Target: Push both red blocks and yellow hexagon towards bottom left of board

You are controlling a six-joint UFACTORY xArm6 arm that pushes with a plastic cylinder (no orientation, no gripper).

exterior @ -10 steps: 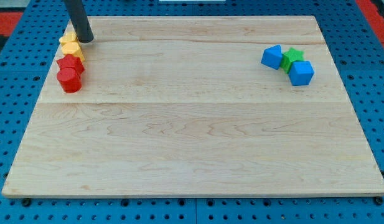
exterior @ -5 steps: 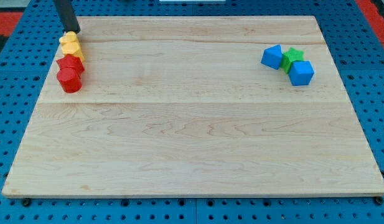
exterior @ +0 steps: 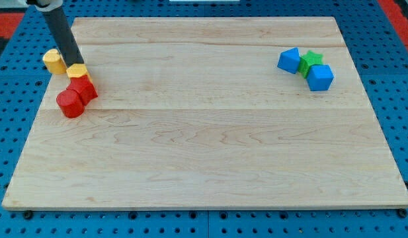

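Note:
My tip [exterior: 74, 61] is near the board's left edge, in the view's upper left. It touches the top of a yellow hexagon block [exterior: 77, 71]. Just below the hexagon lies a red block [exterior: 84, 89], and against its lower left a red cylinder [exterior: 70, 103]. A second yellow block [exterior: 55, 61], round in shape, sits to the left of my tip at the board's left edge. The four blocks form a loose cluster.
The wooden board [exterior: 210, 132] lies on a blue pegboard. At the view's upper right are a blue block [exterior: 289, 59], a green star block [exterior: 311, 61] and another blue block [exterior: 320, 77], touching one another.
My tip moved down between the yellow blocks. The round yellow block slid left to the board's edge. The yellow hexagon and both red blocks shifted down a little.

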